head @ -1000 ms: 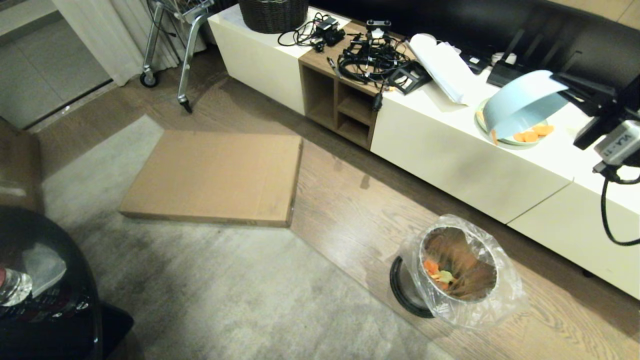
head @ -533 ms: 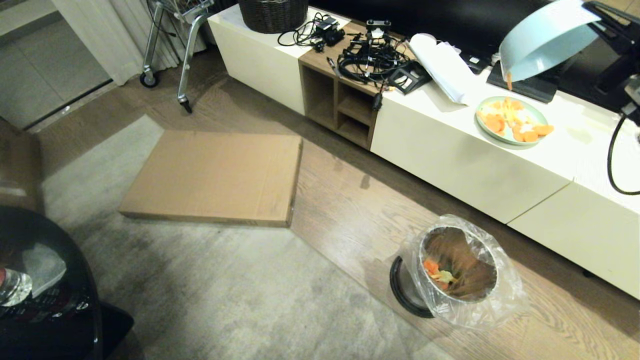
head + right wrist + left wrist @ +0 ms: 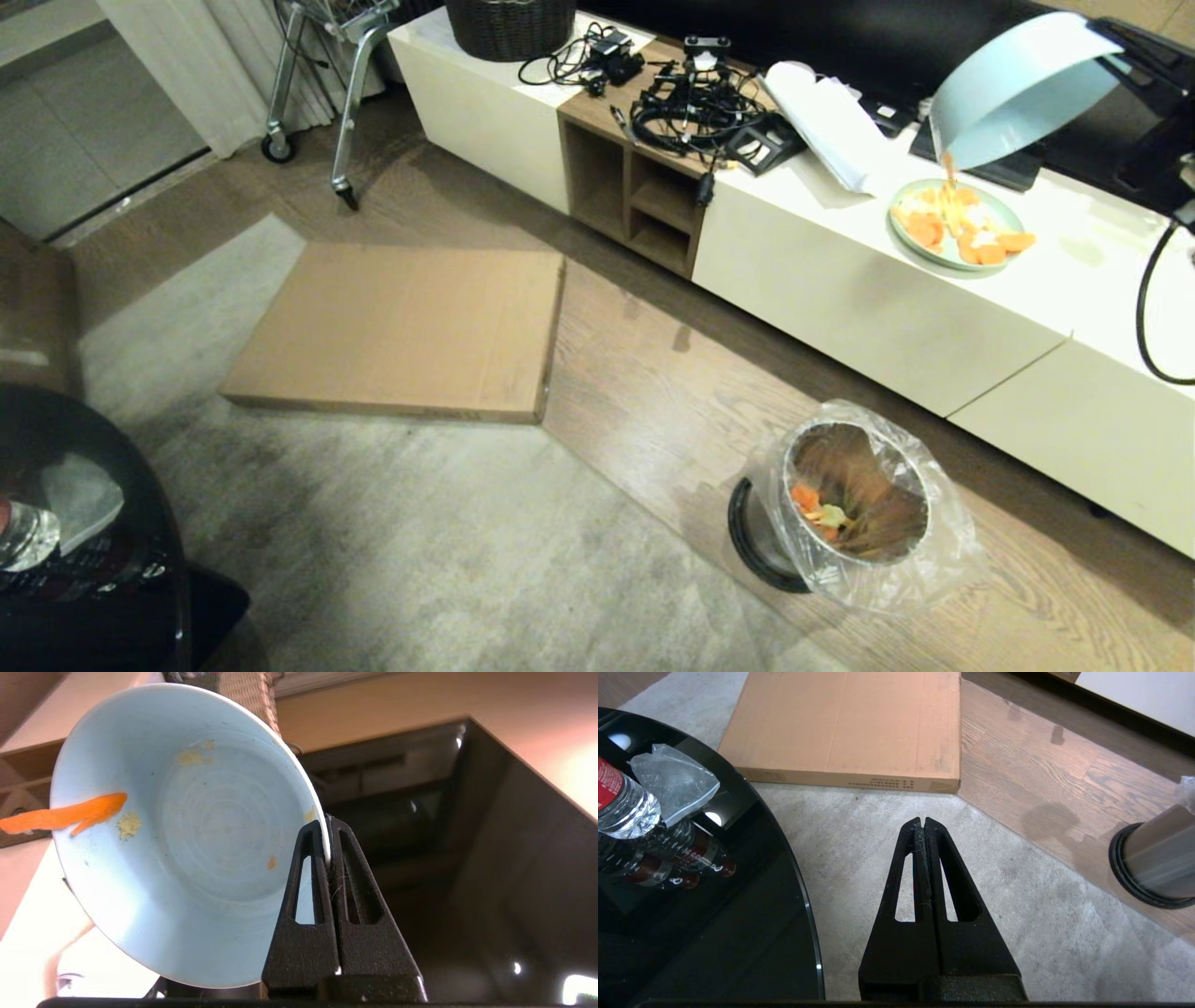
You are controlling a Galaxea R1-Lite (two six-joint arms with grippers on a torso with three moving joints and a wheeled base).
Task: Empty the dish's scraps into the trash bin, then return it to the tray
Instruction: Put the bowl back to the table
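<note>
The right claw is pinching the rim of the small round pale blue bowl, holding it tipped up high over the long white cabinet on the far right. A long orange carrot strip is sticking to the bowl's edge, hanging right over the flat pale-green plate of orange pieces. The shiny steel bin with its clear bag is sitting on the near floor, well apart. I think that strip could drop onto the plate, not the bin, because the bowl is tilting in the wrong spot. The left claw is hanging closed and empty over the grey rug.
</note>
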